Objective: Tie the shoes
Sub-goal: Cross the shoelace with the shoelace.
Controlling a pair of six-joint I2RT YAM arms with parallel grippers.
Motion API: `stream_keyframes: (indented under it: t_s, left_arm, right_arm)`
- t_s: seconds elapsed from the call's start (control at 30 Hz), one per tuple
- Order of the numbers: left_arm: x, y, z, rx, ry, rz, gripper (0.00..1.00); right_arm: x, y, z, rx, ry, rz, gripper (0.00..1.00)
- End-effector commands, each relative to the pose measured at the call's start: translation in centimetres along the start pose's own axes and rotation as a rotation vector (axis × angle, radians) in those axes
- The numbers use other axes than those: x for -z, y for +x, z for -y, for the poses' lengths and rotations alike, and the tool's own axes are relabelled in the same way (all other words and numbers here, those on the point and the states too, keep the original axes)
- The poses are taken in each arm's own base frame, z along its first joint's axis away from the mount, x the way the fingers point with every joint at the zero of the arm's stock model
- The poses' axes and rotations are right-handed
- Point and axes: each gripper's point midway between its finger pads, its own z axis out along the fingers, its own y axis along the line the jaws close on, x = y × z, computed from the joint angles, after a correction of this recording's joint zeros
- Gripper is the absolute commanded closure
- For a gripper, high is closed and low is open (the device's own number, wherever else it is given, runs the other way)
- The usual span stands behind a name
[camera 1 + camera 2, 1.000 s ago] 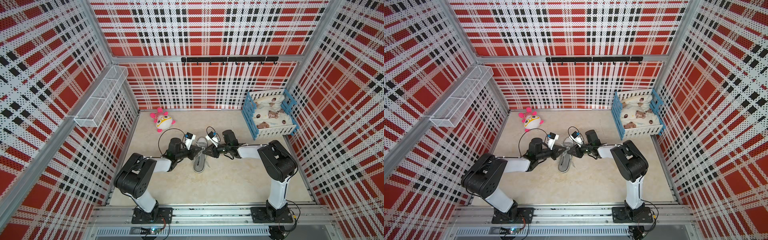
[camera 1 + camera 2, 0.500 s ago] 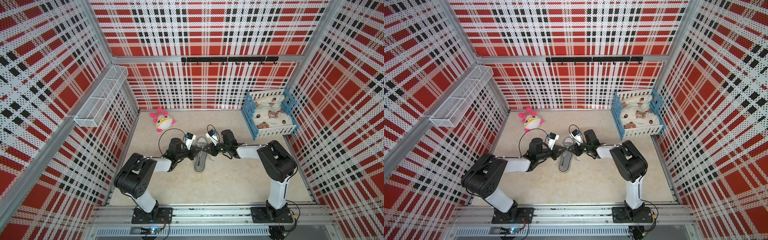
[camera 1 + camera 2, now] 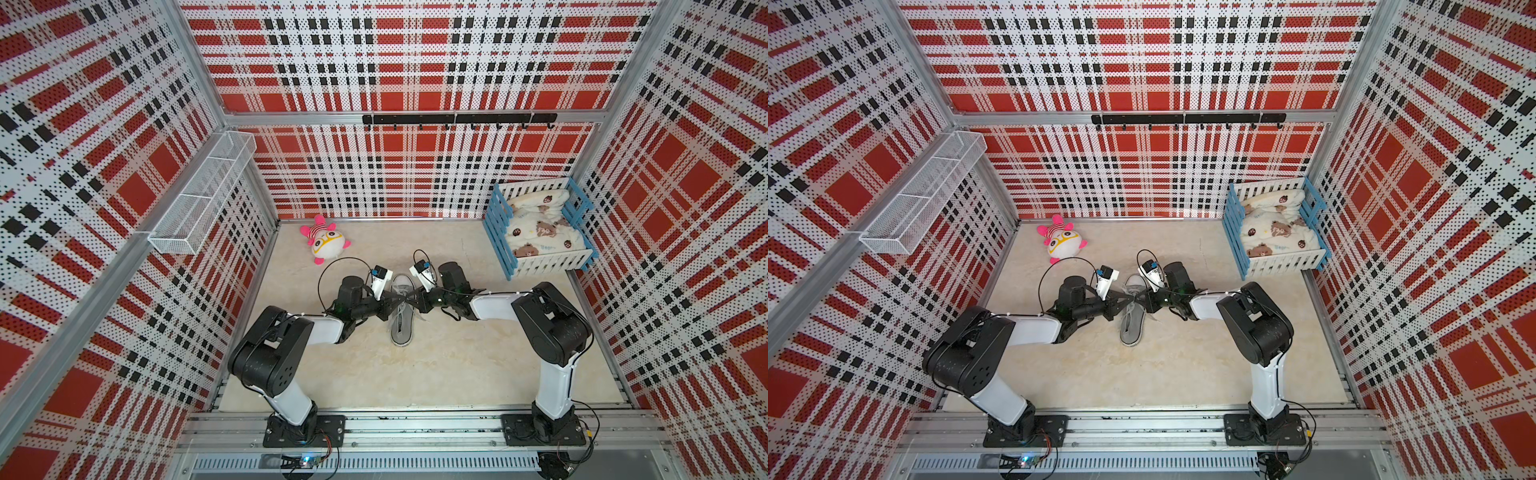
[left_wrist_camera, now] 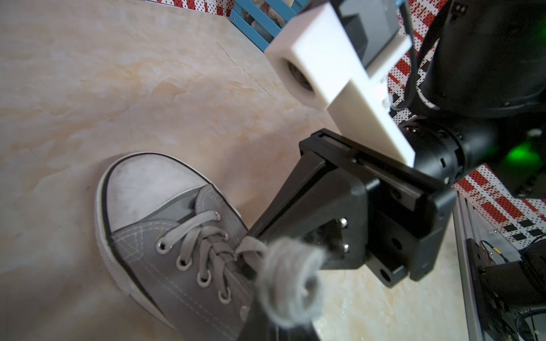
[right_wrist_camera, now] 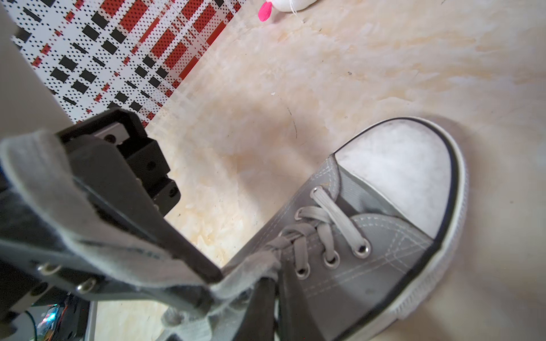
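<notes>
Grey sneaker (image 3: 401, 328) lies toe far, heel near; left gripper (image 3: 394, 300), right gripper (image 3: 410, 296) meet over laces (image 4: 206, 236) from opposite sides; both clamped tight on strands.

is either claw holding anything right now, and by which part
Both are shut on the shoe's laces above the eyelets: the left claw pinches a curled loop, the right claw a strand beside it.

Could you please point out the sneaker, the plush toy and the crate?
sneaker (image 5: 354, 280): right wrist view, canvas side beside the eyelets.
plush toy (image 3: 328, 247): in a top view, white face.
crate (image 3: 548, 262): in a top view, white slatted wall.
</notes>
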Motion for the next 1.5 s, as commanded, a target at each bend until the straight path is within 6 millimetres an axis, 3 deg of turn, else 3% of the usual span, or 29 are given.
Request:
stream_keyframes:
  t_s: [0.0, 0.2, 0.33, 0.6, 0.7, 0.93, 1.1, 1.47]
  left_arm:
    - [0.2, -1.6, 1.6, -0.062, 0.047, 0.045, 1.0]
    - [0.3, -1.6, 1.6, -0.061, 0.042, 0.046, 1.0]
    - [0.4, -1.5, 1.2, -0.063, 0.029, 0.047, 1.0]
    - [0.5, -1.0, 1.3, -0.115, 0.034, 0.036, 1.0]
    - [0.8, -1.1, 1.9, -0.179, 0.049, 0.042, 1.0]
    - [0.8, -0.3, 2.3, -0.282, 0.09, -0.008, 1.0]
    - [0.4, 0.7, 2.3, -0.324, 0.142, -0.065, 1.0]
    - [0.3, 0.6, 2.6, -0.383, 0.203, -0.074, 1.0]
  right_arm:
    - [0.5, -1.1, 0.2, 0.0, 0.084, 0.061, 0.97]
    - [2.1, -1.4, 1.5, -0.029, 0.273, 0.126, 1.0]
    - [2.7, -1.2, 0.3, -0.019, 0.255, 0.132, 1.0]
    - [4.3, 0.3, -3.2, 0.103, 0.107, 0.05, 0.74]
    - [5.2, 0.7, -4.0, 0.149, 0.061, 0.027, 0.59]
    - [7.7, -0.9, -4.2, 0.137, -0.086, 0.097, 0.44]
    - [6.6, -0.6, -4.6, 0.162, -0.164, 0.063, 0.4]
    - [3.9, 1.5, -5.1, 0.223, -0.257, -0.029, 0.39]
